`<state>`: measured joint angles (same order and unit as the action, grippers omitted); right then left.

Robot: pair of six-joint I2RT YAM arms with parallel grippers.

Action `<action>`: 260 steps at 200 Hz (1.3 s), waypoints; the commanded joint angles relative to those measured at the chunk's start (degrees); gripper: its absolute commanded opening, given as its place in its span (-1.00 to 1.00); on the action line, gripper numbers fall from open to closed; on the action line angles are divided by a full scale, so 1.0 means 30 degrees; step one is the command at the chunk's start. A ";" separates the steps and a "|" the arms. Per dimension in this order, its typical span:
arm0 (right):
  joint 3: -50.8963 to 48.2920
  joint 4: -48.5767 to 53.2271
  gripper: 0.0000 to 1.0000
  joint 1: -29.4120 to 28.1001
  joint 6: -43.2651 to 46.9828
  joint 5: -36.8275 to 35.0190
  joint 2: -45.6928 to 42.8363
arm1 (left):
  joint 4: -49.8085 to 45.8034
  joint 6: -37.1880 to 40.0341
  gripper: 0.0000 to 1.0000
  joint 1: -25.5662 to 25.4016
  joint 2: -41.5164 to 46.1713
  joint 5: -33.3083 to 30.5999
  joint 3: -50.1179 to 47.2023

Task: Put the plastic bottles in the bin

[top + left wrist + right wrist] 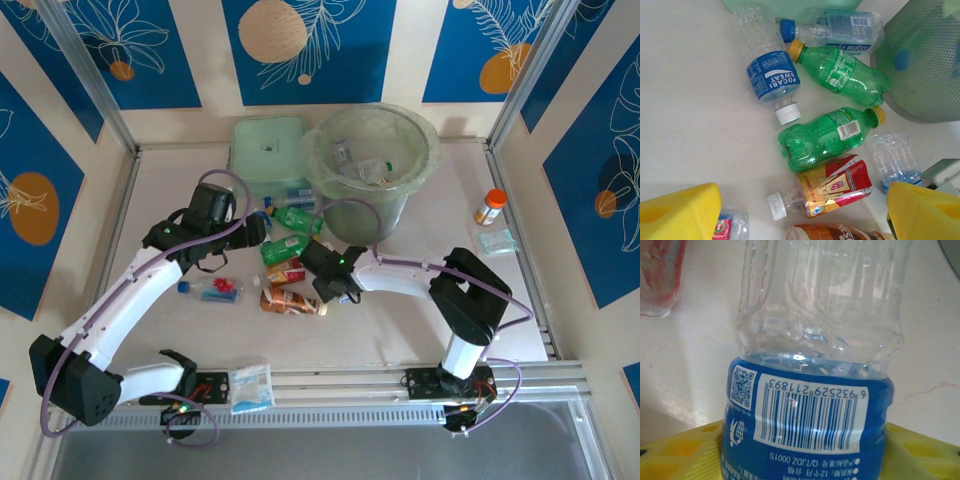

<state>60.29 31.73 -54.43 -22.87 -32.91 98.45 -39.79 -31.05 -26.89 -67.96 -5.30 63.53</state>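
Presently the right end effector (802, 460) has its yellow fingers (680, 452) on either side of a clear bottle (815, 315) that lies on the counter (685, 370). The bottle's blue barcode label fills the gap between them, but whether they press on it I cannot tell. Seen from above, this end effector is low over the near right of the bottle cluster, just right of a brown-labelled bottle (290, 301). The left end effector (802, 212) has its jaws wide apart and holds nothing, hovering over the left of the same cluster. Under it lies a red-gold bottle (835, 189), and just beyond that a green bottle (822, 137) with its yellow cap pointing right. Farther off are a Pocari bottle (771, 75) with a white cap, a second green bottle (850, 75), and a blue-capped bottle (837, 27) at the far edge. A crumpled bottle (895, 157) lies to the right. A red-and-blue bottle (212, 290) lies apart on the left. The bin (385, 215) stands upright at the far side, just beyond the cluster, with clear bottles already inside. A flat green box (265, 150) sits touching its left side. A vial (490, 206) stands at far right, with a packet (497, 240) near it.
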 commanded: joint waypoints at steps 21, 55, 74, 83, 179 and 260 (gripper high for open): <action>-0.0117 0.0301 0.16 -0.0205 -0.0913 0.0045 -0.1333 | 0.0168 0.0211 0.72 0.0088 0.0280 0.0331 -0.0174; -0.0058 0.1583 0.12 -0.0937 -0.1582 -0.0449 -0.3023 | 0.0173 0.0271 0.71 0.0088 0.0191 0.0331 -0.0119; 0.0324 0.3009 0.09 -0.1806 -0.2192 -0.0947 -0.4295 | 0.0168 0.0330 0.71 0.0092 0.0043 0.0331 -0.0076; 0.0584 0.3692 0.10 -0.2281 -0.2455 -0.1270 -0.5099 | 0.0192 0.0352 0.71 0.0088 0.0019 0.0375 -0.0097; 0.6837 0.5377 0.06 -0.2336 -0.0921 -0.4069 -1.1343 | 0.0442 0.0326 0.69 0.0059 -0.0402 0.0739 -0.0396; 1.5127 0.7294 0.08 0.6849 -0.1072 0.1688 -0.6464 | 0.0343 0.0509 0.68 0.0059 -0.0525 0.1192 -0.0376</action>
<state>100.01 50.41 -38.26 -26.59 -34.39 73.71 -38.94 -31.00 -26.89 -69.23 -3.05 62.50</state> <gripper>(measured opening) 0.578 0.840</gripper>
